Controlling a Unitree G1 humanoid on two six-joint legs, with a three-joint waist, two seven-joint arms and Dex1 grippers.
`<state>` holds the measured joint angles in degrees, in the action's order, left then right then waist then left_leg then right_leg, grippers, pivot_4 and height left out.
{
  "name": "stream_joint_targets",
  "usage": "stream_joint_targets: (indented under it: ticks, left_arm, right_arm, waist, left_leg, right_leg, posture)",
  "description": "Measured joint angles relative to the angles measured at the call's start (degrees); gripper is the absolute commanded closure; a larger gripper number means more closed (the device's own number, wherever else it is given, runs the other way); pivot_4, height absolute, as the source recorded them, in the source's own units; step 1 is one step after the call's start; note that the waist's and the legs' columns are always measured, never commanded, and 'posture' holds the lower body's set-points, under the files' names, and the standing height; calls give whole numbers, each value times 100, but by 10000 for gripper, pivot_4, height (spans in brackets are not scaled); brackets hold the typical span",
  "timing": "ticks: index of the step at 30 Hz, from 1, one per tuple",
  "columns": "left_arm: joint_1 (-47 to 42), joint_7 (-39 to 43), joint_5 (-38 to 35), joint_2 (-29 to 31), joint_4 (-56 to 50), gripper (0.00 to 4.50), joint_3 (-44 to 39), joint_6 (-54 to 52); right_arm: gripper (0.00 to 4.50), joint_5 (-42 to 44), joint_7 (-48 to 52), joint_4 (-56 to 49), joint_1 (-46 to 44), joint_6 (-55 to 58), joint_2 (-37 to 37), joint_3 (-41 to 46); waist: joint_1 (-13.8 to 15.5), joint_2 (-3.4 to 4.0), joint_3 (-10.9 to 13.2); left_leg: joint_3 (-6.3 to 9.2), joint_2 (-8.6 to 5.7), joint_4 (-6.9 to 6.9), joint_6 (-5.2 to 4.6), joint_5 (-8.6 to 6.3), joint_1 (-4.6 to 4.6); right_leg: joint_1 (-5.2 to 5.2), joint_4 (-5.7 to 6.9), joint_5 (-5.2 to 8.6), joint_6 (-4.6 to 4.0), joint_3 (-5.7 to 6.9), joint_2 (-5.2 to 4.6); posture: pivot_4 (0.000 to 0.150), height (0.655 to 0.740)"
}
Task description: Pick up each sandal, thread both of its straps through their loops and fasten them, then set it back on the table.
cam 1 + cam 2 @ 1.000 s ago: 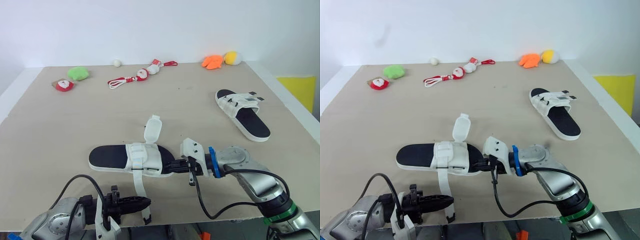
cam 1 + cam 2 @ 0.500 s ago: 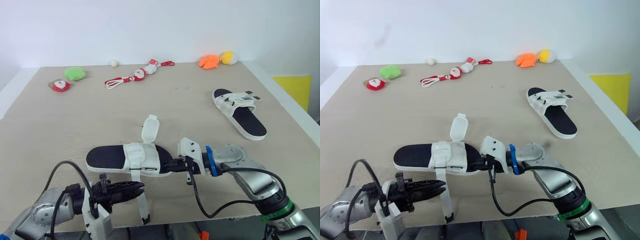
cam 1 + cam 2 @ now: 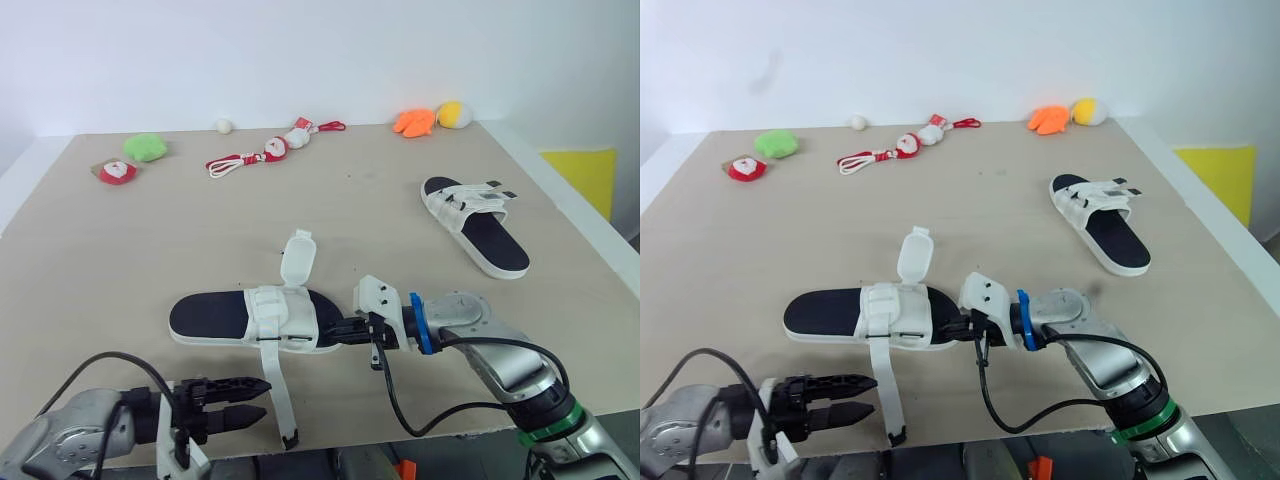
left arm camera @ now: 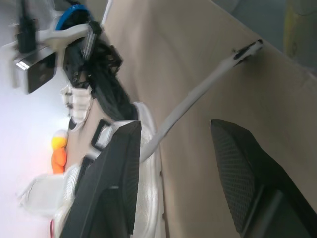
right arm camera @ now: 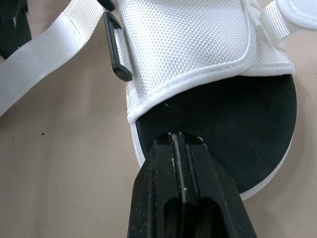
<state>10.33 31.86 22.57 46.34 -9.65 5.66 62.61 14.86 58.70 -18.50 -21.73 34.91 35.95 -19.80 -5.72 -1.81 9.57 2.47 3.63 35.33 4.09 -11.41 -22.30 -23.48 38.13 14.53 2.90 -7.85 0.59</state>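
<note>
The near sandal (image 3: 250, 318), white with a black insole, lies flat near the table's front edge. One strap flap (image 3: 299, 258) stands up. The other long strap (image 3: 278, 390) trails to the front edge and ends in a black tip (image 4: 247, 48). My left gripper (image 3: 262, 397) hovers open just left of that strap, touching nothing. My right gripper (image 5: 178, 141) is shut, its tips resting on the end of the sandal's sole (image 5: 257, 129). A second sandal (image 3: 475, 222) lies at the far right with its straps across it.
Small toys line the back edge: a green plush (image 3: 145, 148), a red and white figure (image 3: 118, 172), a red cord with figures (image 3: 265, 152), an orange plush (image 3: 418, 121) and a yellow one (image 3: 452, 113). The table's front edge (image 3: 400, 440) is just below both grippers.
My left gripper has drawn back from the trailing strap, moved slightly left, and its fingers now stand apart. The right gripper and both sandals have stayed put.
</note>
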Motion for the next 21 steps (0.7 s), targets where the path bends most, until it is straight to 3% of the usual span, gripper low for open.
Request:
stream_joint_targets:
  ticks: [12,17,21]
  left_arm:
    - [-551,16,348,-301,9,22319,849,-314]
    - [-763,3,289,-304,-40,41937,969,-312]
    - [-892,117,-64,-220,-96,44194,1068,-501]
  right_arm:
    - [45000,9,-62,-160,63,106,48,40]
    - [45000,12,-122,-220,123,144,80,46]
    - [45000,13,-137,-220,126,145,90,50]
  waist:
    - [4,-4,1]
    - [20,9,-7]
    - [20,10,-9]
  left_leg:
    - [1,-2,-1,8,-6,-4]
    - [0,-9,0,8,-6,-1]
    - [1,-10,2,8,-6,0]
  right_leg:
    - [1,-1,4,-3,-1,0]
    - [7,-2,6,-1,-5,-5]
    - [10,-3,6,0,-6,-5]
  posture:
    - [1500,7400]
    - [1500,7400]
    - [1500,7400]
